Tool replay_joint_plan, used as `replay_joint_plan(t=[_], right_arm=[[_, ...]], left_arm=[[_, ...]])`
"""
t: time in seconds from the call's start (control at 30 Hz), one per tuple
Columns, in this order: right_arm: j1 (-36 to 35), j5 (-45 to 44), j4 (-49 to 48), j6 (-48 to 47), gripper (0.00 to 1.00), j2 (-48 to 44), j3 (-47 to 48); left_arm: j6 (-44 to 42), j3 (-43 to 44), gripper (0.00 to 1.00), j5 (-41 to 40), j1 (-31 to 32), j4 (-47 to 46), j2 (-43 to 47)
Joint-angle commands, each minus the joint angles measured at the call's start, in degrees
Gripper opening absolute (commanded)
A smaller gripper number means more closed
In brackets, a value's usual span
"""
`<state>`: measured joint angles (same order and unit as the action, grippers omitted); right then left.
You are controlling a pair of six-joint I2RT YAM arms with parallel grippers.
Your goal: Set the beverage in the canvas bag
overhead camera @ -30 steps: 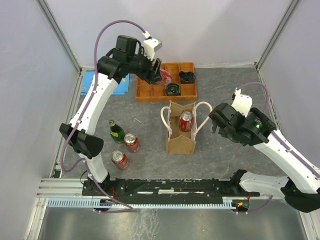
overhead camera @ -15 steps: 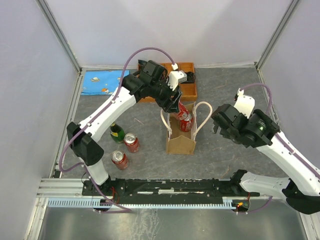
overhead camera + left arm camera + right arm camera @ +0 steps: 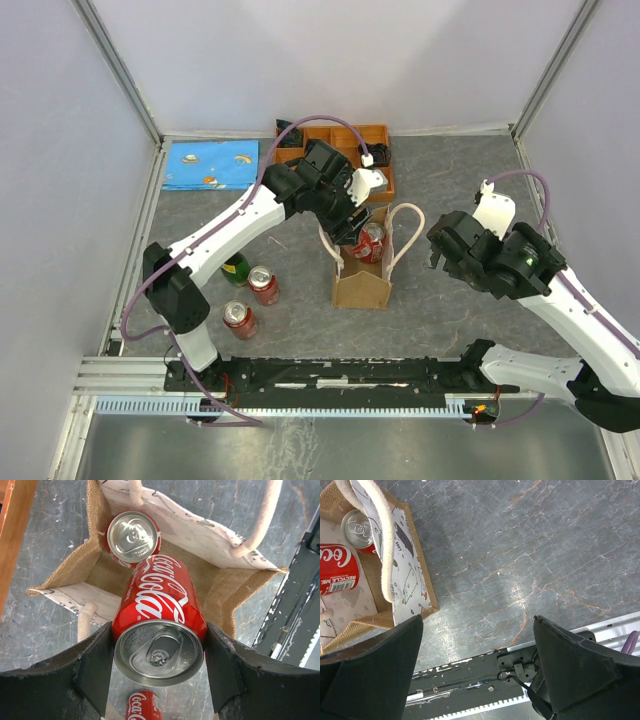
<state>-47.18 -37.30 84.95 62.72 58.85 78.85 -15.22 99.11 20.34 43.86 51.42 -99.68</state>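
- Left gripper (image 3: 159, 656) clamps a red Coca-Cola can (image 3: 159, 605) by its sides, jaws roughly half spread and both pads pressed flat against the can's body.
- One end of the held can faces the wrist camera. The other end points down into the open mouth of the canvas bag (image 3: 220, 587), and I cannot tell whether it touches the bag's floor.
- The bag stands upright near the middle of the grey table (image 3: 450, 180), its cream handles looped up on two opposite sides.
- A second can (image 3: 133, 535) stands upright inside the bag, just beyond the held one.
- Right gripper (image 3: 476, 625) hangs above bare table just right of the bag, jaws spread wide with nothing between them.
- Left of the bag stand a green bottle (image 3: 233, 264) and two red cans (image 3: 263, 285), (image 3: 240, 318).
- An orange tray (image 3: 340, 135) lies behind the bag, and a blue mat (image 3: 210, 165) lies at the far left.
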Motion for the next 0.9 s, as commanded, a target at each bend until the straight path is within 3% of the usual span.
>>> replay_joint_plan(t=[0.0, 0.63, 0.87], right_arm=[[0.16, -1.44, 0.96, 0.60, 0.99, -0.98, 0.01], [0.16, -1.47, 1.93, 1.92, 0.99, -2.81, -1.06], [0.12, -1.98, 3.41, 2.19, 0.99, -2.98, -0.01]], left_arm=[[-6.34, 4.23, 0.03, -2.14, 0.05, 0.63, 0.48], [-11.75, 9.88, 0.03, -12.34, 2.16, 3.77, -9.21], [-11.87, 7.45, 0.03, -13.91, 2.22, 1.27, -11.45]])
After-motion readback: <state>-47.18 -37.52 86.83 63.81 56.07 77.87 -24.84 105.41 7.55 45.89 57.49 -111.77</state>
